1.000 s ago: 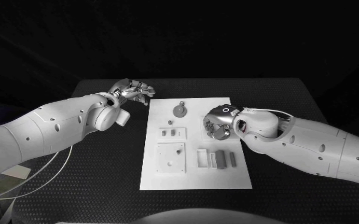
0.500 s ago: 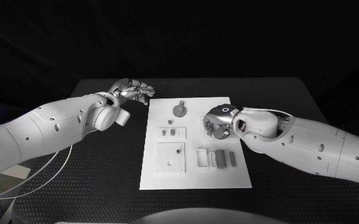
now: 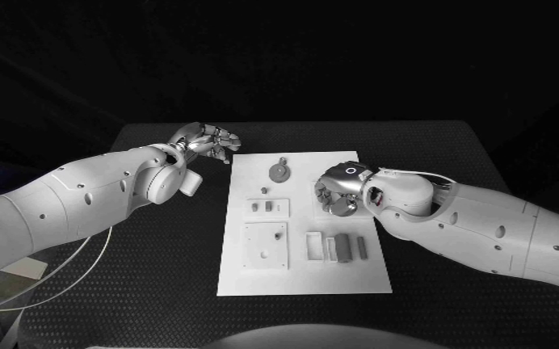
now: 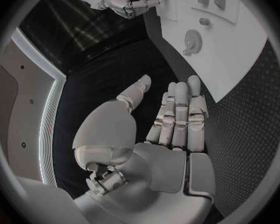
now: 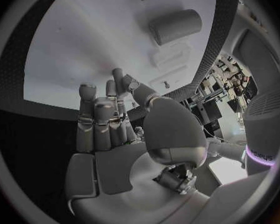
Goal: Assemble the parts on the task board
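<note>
My right silver hand (image 3: 339, 199) holds a small grey peg, fingers loosely curled, over the white task board (image 3: 305, 280); the left hand (image 3: 210, 140) waits open at ten o'clock, clear.

Table (image 3: 152, 260) top is black, matt, with a fine dotted rubbery-looking texture. Task board (image 3: 350, 280) at frame centre is a smooth white plate, matt, plastic-looking. Parts (image 3: 342, 246) on it are matt grey, smooth faces; round toothed part (image 3: 281, 171) near the board's upper edge looks the same. Both arms have smooth semi-gloss white plastic-looking shells. Left hand (image 3: 208, 140) and right hand (image 3: 338, 195) are silvery metal-look, satin sheen, paler smooth pads (image 4: 177, 115) inside the fingers.
</note>
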Robot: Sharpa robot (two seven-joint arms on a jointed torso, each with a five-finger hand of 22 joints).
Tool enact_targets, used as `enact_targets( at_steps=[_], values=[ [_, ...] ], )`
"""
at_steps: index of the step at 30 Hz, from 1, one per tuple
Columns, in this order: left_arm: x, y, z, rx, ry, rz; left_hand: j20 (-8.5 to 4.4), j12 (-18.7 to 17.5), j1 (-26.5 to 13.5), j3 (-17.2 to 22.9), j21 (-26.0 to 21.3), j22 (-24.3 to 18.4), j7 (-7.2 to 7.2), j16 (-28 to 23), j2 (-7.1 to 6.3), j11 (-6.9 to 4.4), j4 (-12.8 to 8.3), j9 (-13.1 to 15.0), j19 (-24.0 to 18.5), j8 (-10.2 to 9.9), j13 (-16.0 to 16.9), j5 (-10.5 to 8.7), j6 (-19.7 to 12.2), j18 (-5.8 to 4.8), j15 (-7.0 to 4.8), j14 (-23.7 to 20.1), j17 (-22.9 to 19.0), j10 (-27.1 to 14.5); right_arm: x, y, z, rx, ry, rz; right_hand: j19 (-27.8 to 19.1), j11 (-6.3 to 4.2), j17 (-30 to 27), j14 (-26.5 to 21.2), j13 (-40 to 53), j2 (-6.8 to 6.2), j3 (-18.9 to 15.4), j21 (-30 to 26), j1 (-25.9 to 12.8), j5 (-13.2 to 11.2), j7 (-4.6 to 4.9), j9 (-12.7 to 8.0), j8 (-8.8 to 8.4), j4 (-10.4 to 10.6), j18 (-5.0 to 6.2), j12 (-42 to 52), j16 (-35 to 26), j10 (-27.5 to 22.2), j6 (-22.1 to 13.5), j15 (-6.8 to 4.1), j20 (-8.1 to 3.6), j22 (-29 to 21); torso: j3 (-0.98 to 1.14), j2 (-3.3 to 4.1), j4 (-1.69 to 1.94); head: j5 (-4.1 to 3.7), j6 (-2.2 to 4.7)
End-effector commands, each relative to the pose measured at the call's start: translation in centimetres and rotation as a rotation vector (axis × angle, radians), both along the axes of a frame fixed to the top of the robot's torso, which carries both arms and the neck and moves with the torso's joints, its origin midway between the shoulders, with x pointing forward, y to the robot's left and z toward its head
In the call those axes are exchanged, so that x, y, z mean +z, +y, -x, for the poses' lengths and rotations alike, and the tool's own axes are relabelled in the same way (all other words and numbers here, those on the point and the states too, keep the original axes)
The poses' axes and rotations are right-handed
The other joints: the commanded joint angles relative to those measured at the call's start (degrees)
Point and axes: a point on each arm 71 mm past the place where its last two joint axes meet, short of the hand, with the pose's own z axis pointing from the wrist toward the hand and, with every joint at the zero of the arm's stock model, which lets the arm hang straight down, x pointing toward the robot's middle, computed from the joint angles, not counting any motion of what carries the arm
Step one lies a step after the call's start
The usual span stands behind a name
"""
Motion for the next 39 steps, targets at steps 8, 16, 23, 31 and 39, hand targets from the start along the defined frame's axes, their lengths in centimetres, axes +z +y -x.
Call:
enact_targets(
  at_steps=[8, 16, 23, 31, 39],
  values=[
    [0.1, -0.2, 0.0, -0.011, -0.002, 0.012, -0.02, 0.33, -0.41, -0.25, -0.24, -0.02, 0.55, -0.22, 0.02, 0.18, 0.13, 0.1, 0.14, 0.07, -0.04, -0.31, 0.02, 1.15, -0.09, 0.34, 0.01, -0.75, 1.4, 0.5, 0.9, 0.016, -0.018, -0.06, 0.04, -0.7, 0.13, -0.41, 0.21, 0.34, -0.45, 0.38, 0.18, 0.02, 0.38, 0.93, 0.31, -0.09, 2.67, 0.2, 0.42, 2.35, 0.98, -0.92, -0.48, 1.22, -0.03, -0.01, 0.01, 0.14, 0.11],
    [0.2, -0.2, 0.0, -0.012, -0.003, 0.012, -0.02, 0.37, -0.41, -0.25, -0.25, -0.01, 0.55, -0.22, 0.01, 0.18, 0.12, 0.1, 0.14, 0.08, -0.04, -0.31, 0.01, 1.15, -0.09, 0.33, 0.01, -0.77, 3.0, 2.2, 2.1, 0.063, -0.026, -0.124, 0.06, -0.77, 0.16, -0.4, 0.35, 0.28, -0.47, 0.43, 0.23, 0.03, 0.34, 0.98, 0.33, -0.09, 2.67, 0.18, 0.46, 2.48, 1.11, -0.99, -0.53, 1.21, -0.03, 0.0, -0.05, 0.44, 0.03],
    [0.2, -0.2, 0.0, -0.011, -0.003, 0.012, -0.02, 0.4, -0.41, -0.25, -0.25, -0.01, 0.55, -0.22, 0.0, 0.18, 0.11, 0.11, 0.14, 0.09, -0.04, -0.31, 0.0, 1.15, -0.09, 0.33, 0.02, -0.78, 3.5, 5.3, 3.2, 0.132, -0.004, -0.163, 0.08, -0.8, 0.18, -0.4, 0.42, 0.29, -0.47, 0.45, 0.26, 0.03, 0.33, 1.0, 0.32, -0.08, 2.66, 0.16, 0.48, 2.54, 1.17, -1.03, -0.55, 1.2, 0.03, 0.02, -0.08, 1.48, -0.1],
    [0.1, -0.5, 0.0, -0.017, -0.002, 0.014, -0.02, 0.43, -0.42, -0.25, -0.25, -0.01, 0.55, -0.21, 0.0, 0.18, 0.11, 0.11, 0.14, 0.1, -0.04, -0.31, -0.01, 1.16, -0.09, 0.33, 0.02, -0.8, 2.8, 8.8, 4.7, 0.212, 0.031, -0.18, 0.08, -0.82, 0.18, -0.41, 0.47, 0.34, -0.47, 0.45, 0.26, 0.03, 0.34, 1.0, 0.29, -0.08, 2.66, 0.13, 0.48, 2.55, 1.17, -1.05, -0.56, 1.19, 0.01, 0.02, 0.01, 2.57, -0.22],
    [0.1, -0.5, -0.1, -0.018, -0.001, 0.014, -0.02, 0.46, -0.42, -0.26, -0.25, -0.01, 0.55, -0.22, -0.01, 0.18, 0.11, 0.11, 0.14, 0.11, -0.04, -0.32, -0.01, 1.16, -0.09, 0.33, 0.02, -0.82, 1.4, 10.8, 6.1, 0.261, 0.069, -0.172, 0.08, -0.83, 0.19, -0.43, 0.51, 0.39, -0.46, 0.45, 0.25, 0.03, 0.35, 1.01, 0.26, -0.08, 2.66, 0.09, 0.48, 2.55, 1.14, -1.06, -0.57, 1.18, -0.03, 0.01, 0.01, 3.17, -0.51]
  ],
)
